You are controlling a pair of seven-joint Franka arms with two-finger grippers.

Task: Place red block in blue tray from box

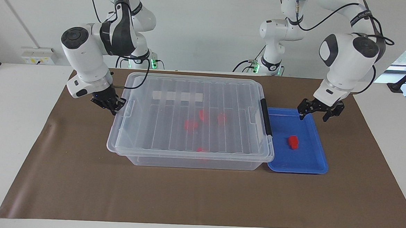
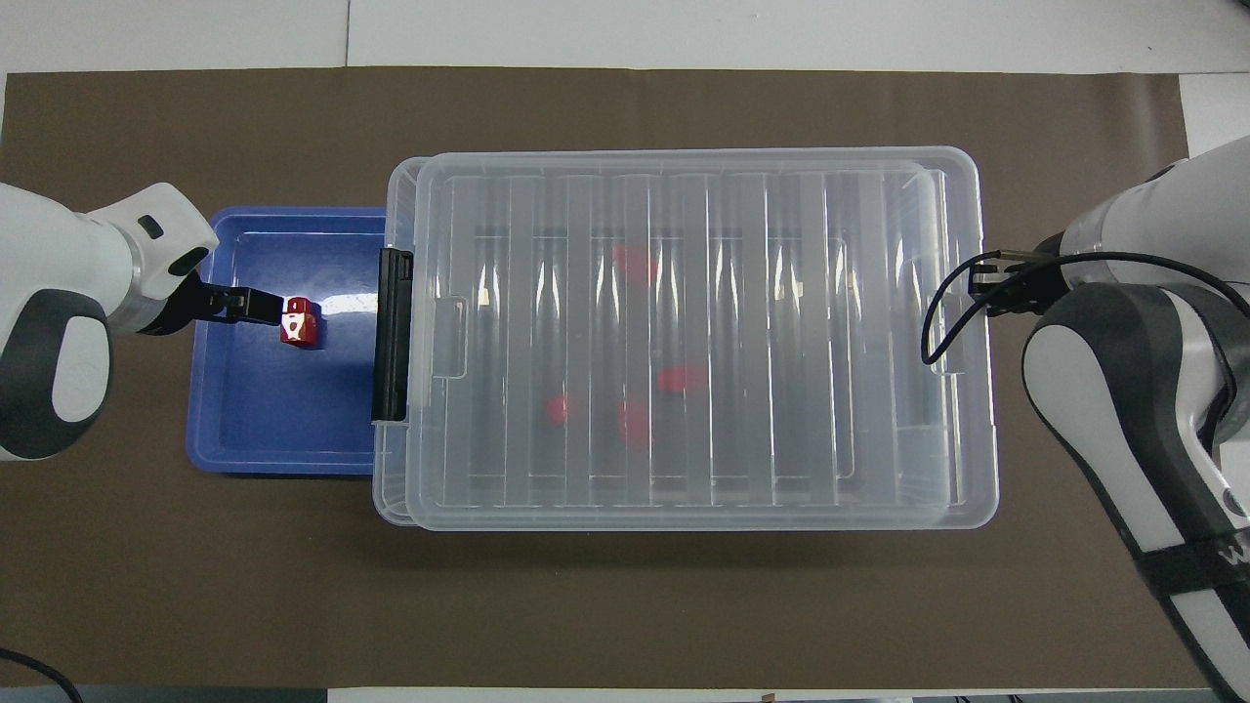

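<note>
Red block [image 1: 293, 142] lies loose in the blue tray [image 1: 311, 161] at the left arm's end, so we judge placing done: left gripper [image 1: 320, 112] spread above it, right gripper [image 1: 109, 103] pinching the box [image 1: 190, 158] lid [image 1: 176, 91].

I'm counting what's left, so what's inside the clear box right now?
Through the ribbed lid closed over the box, four red blocks show as blurred patches on its floor. The lid hides their exact shapes and whether they touch. A fifth red block lies in the blue tray.
</note>
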